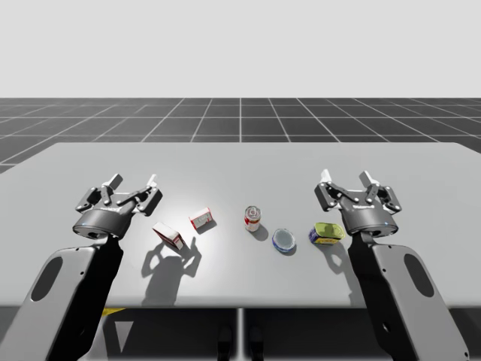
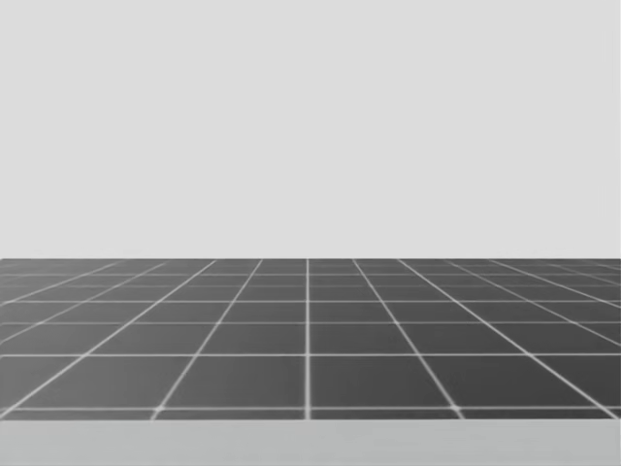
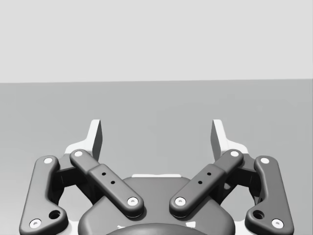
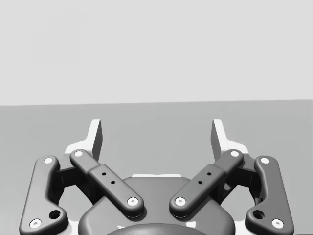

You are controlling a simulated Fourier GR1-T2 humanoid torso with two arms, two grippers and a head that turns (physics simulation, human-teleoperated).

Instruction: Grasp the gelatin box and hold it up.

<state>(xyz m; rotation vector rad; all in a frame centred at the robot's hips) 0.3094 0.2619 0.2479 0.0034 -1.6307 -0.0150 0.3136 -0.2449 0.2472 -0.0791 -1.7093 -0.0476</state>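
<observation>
In the high view two red and white boxes lie on the grey table (image 1: 240, 162): a small one (image 1: 201, 219) and, nearer my left arm, a larger one (image 1: 170, 235) standing on edge. I cannot tell which is the gelatin box. My left gripper (image 1: 133, 182) hovers open above the table, left of and slightly behind both boxes, touching neither. My right gripper (image 1: 346, 178) hovers open at the right, far from the boxes. In the left wrist view my left gripper (image 3: 156, 132) has bare table between its fingers. My right gripper (image 4: 156, 132) looks the same in the right wrist view.
A red and white can (image 1: 252, 218) stands upright right of the small box. A flat blue round tin (image 1: 284, 240) lies right of it and slightly nearer me. A yellow-green object (image 1: 328, 232) lies just left of my right wrist. The head view faces the dark gridded floor (image 2: 310, 330) past the table's edge.
</observation>
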